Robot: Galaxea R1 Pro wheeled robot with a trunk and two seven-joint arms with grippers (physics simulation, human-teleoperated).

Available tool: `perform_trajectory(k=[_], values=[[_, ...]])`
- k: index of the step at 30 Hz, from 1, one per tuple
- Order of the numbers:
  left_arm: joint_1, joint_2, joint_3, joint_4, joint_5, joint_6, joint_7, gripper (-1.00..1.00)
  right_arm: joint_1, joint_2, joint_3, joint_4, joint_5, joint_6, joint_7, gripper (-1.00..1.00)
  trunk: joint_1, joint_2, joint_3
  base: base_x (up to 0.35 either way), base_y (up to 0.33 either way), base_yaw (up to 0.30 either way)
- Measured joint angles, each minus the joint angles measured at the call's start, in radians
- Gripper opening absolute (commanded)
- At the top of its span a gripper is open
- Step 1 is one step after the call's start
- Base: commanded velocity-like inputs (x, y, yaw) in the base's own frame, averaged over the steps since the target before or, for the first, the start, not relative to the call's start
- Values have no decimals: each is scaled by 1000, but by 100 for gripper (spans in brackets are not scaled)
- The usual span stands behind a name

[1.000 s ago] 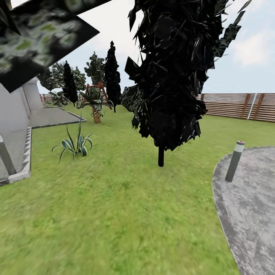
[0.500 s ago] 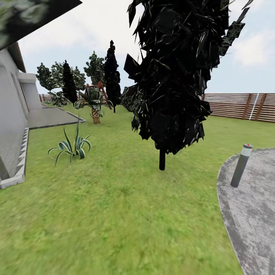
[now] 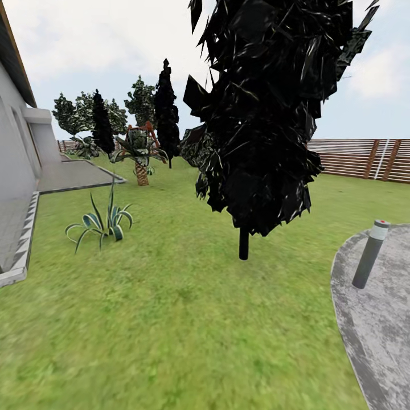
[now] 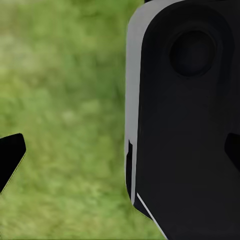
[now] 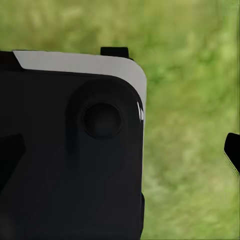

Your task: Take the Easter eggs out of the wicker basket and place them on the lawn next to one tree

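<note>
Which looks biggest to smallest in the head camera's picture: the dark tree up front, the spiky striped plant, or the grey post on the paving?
1. The dark tree, by far the largest, though it stands nearest.
2. The spiky striped plant, wider than the post.
3. The grey post.

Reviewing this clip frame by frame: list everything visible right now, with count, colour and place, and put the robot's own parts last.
lawn: one, mottled green, across the foreground and middle.
dark tree: one, near-black foliage on a thin dark trunk, centre, standing on the lawn.
spiky plant: one, green with pale edges, on the lawn at left.
short palm: one, scaly brown trunk, further back, left of centre.
background trees: several, dark green to black, far left of centre.
bollard: one, grey with a red top, on the paving at right.
paving: grey, right edge.
fence: brown slats, far right.
house wall: pale grey, left edge.
robot body: black and grey, over grass in the left wrist view.
</note>
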Motion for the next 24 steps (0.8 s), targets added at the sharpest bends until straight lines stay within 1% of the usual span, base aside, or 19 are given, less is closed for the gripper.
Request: perform_trajectory(k=[5, 8, 24], values=[[0, 0, 0, 0, 0, 0, 0, 100, 0, 0, 0, 0, 0, 0, 0, 100, 0, 0, 0, 335, 0, 0], [0, 0, 0, 0, 0, 0, 0, 100, 0, 0, 0, 0, 0, 0, 0, 100, 0, 0, 0, 335, 0, 95], [0, 0, 0, 0, 0, 0, 0, 100, 0, 0, -1, 0, 0, 0, 0, 100, 0, 0, 0, 335, 0, 245]])
